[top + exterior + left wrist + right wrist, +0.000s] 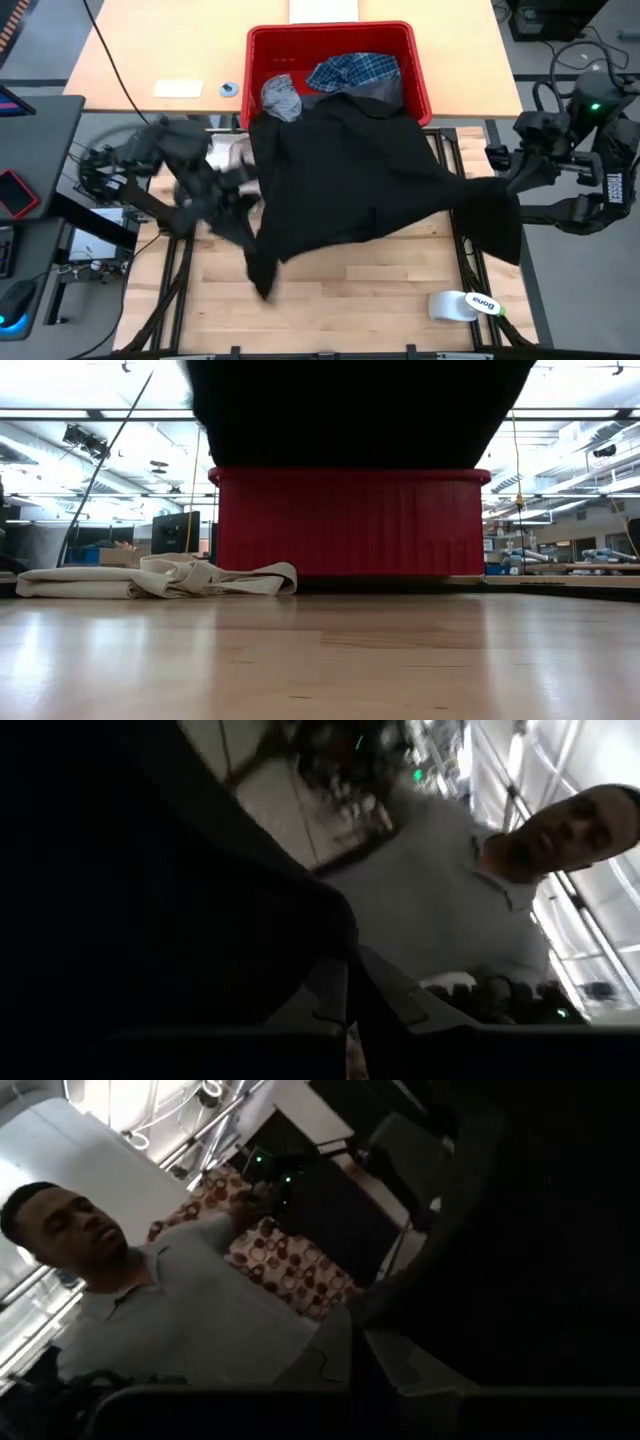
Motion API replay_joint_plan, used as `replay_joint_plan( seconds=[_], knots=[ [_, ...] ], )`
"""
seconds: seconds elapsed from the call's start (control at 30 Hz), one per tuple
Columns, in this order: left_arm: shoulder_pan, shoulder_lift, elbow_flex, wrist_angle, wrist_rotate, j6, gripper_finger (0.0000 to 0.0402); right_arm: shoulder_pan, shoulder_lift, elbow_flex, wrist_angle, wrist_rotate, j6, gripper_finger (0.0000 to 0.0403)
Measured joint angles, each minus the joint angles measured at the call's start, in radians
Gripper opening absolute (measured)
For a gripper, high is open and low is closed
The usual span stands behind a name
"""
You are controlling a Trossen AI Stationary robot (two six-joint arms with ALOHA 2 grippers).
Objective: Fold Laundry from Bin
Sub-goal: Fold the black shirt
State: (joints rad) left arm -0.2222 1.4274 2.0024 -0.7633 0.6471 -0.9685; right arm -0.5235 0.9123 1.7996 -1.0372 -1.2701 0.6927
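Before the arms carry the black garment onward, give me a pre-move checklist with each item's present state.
1. Left gripper shut on the black garment: ok.
2. Right gripper shut on the same garment: ok.
3. Garment fully out of the red bin: not ok, its top edge lies over the front rim.
4. Garment spread flat between the arms: not ok, bunched at the left and hanging low.
5. Other laundry left in the bin: ok, the plaid shirt and a grey piece remain inside.
6. Cream cloth out of the way: ok, it lies on the table well below the grippers.

Both arms raised apart, left claw and right claw clamped
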Motion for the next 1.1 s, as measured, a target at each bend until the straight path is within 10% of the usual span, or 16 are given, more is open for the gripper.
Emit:
replay_joint_plan(
  seconds=[0.57, 0.87, 1.1],
  knots=[
    [-0.249, 0.017, -0.001, -0.082, -0.15, -0.298, 0.0015, 0.335, 0.112, -0.037, 0.097, 0.188, 0.124, 0.0007],
    [-0.252, -0.065, 0.0, 0.178, -0.371, 0.016, 0.0005, 0.411, 0.32, 0.042, 0.584, 0.289, 0.201, 0.0007],
    [-0.267, -0.121, 0.002, 0.342, -0.385, 0.182, 0.0007, 0.513, 0.459, 0.274, 0.58, 0.271, 0.218, 0.0007]
  ],
)
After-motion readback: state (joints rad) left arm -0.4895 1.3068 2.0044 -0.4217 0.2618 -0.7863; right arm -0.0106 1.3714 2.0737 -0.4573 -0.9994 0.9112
